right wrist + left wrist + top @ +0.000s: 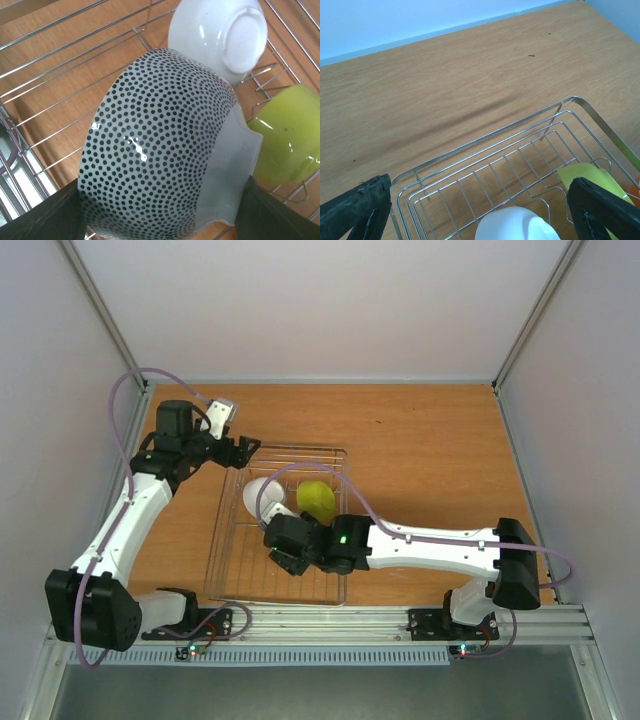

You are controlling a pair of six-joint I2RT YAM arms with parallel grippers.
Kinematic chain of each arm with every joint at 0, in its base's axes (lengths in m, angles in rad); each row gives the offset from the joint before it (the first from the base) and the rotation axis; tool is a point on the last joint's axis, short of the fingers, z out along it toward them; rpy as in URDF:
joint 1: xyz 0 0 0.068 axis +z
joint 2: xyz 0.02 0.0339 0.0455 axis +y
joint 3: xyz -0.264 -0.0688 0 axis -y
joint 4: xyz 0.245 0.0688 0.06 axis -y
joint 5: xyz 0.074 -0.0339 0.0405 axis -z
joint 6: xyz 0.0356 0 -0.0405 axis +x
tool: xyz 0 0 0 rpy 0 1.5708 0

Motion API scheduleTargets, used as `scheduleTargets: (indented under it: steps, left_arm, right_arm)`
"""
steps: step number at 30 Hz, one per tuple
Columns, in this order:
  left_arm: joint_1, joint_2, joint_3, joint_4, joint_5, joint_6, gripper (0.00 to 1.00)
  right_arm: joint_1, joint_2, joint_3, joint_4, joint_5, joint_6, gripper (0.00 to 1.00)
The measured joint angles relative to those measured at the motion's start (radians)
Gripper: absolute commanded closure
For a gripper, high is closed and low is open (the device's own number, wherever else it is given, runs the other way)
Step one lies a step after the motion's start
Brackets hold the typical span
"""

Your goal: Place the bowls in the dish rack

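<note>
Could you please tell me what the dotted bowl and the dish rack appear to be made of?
Dotted bowl: probably glazed ceramic or melamine, glossy; bright highlights on its wall.
Dish rack: polished metal wire; thin silvery rods with a sheen.

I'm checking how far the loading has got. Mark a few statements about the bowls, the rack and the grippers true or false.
1. The right gripper holds the dotted bowl. True.
2. The left gripper is shut on a bowl. False: it is open and empty, at the rack's corner.
3. The yellow-green bowl lies in the dish rack. True.
4. The white bowl lies outside the dish rack. False: it is in the rack, beside the yellow-green bowl.
</note>
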Motion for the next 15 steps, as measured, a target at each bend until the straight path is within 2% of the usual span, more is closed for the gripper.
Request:
scheduleTargets:
  steps: [9, 15]
  left_arm:
    - [0.001, 0.0, -0.013, 0.009, 0.016, -0.007, 0.04]
    - [0.002, 0.0, -0.018, 0.01, 0.011, -0.008, 0.04]
  right_arm:
    - [0.081, 0.048, 0.073, -0.014, 0.059, -0.039, 0.99]
    - [0.091, 0.06, 0.089, -0.008, 0.06, -0.056, 0.99]
